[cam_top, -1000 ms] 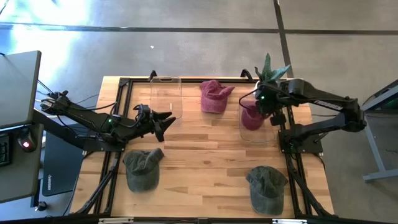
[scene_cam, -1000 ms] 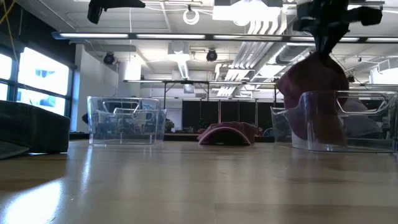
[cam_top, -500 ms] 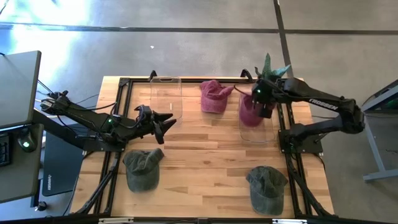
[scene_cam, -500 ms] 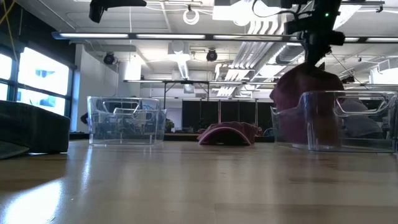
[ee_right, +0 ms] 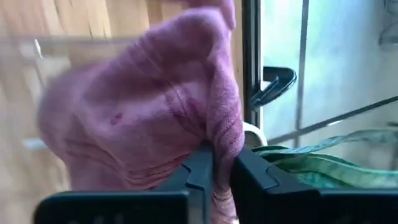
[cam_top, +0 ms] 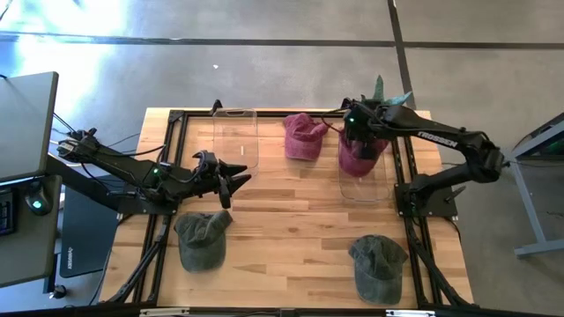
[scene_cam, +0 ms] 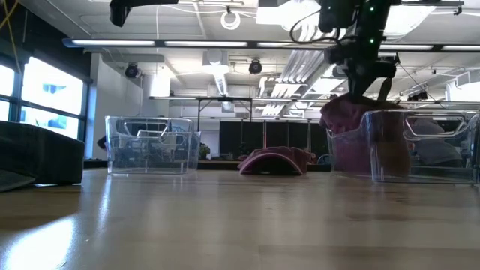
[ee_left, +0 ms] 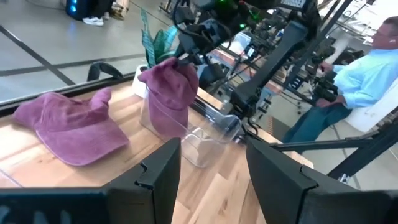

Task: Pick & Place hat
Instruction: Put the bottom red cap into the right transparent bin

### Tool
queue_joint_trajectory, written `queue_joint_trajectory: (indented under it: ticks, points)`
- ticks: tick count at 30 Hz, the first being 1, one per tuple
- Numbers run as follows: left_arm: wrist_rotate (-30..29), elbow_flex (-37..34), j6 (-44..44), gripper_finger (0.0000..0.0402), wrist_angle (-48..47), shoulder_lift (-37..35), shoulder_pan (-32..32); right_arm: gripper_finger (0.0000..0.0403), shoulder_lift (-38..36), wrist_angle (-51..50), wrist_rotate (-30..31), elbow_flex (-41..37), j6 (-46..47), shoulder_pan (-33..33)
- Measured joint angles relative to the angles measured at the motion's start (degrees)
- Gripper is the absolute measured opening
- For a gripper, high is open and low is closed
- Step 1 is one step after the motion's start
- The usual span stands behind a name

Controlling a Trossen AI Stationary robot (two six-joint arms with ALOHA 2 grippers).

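My right gripper (cam_top: 354,132) holds a maroon hat (cam_top: 358,157), which hangs into the clear bin (cam_top: 366,189) on the table's right side, at the bin's far left corner. The low view shows that hat (scene_cam: 346,127) behind the bin wall (scene_cam: 420,146). A second maroon hat (cam_top: 304,135) lies flat at the far middle. Two green hats (cam_top: 201,238) (cam_top: 379,264) lie near the front edge. My left gripper (cam_top: 233,176) is open and hovers left of centre, beside the other clear bin (cam_top: 234,136), touching nothing. My right gripper pinches a bunched fold of the maroon hat's cloth (ee_right: 221,134) between its two fingers (ee_right: 198,167), coming from above and pointing down. The hat hangs below the fingers, with its lower part (scene_cam: 352,154) down inside the bin.
A green plant (cam_top: 381,95) stands just beyond the right bin, close to my right gripper. Black frame rails (cam_top: 166,145) run along the table's left and right sides. A person (ee_left: 367,68) sits beyond the table. Bare wood lies in the table's middle (cam_top: 291,211).
My right gripper has moved toward the table's left and far edge and come down a little, starting to open. The maroon hat has travelled with it and sunk lower into the right bin.
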Motion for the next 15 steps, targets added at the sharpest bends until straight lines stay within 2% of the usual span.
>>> queue_joint_trajectory:
  ticks: [4,8,11,15]
  points:
    - [0.1,0.0,-0.1,0.0177,0.0,0.0,0.0,0.0097,1.1,-0.6,6.2,0.0,-2.6,0.0]
    - [0.1,0.0,-0.1,0.0177,0.0,0.0,0.0,0.0150,-1.5,-0.5,10.4,0.0,-2.7,0.1]
    - [0.1,0.0,-0.1,0.0177,0.0,0.0,0.0,0.0181,-4.9,-0.6,10.3,0.0,0.6,0.6]
    - [-0.1,0.0,-0.1,0.0177,0.0,0.0,0.0,0.0202,-9.9,-0.9,3.2,0.0,10.3,2.0]
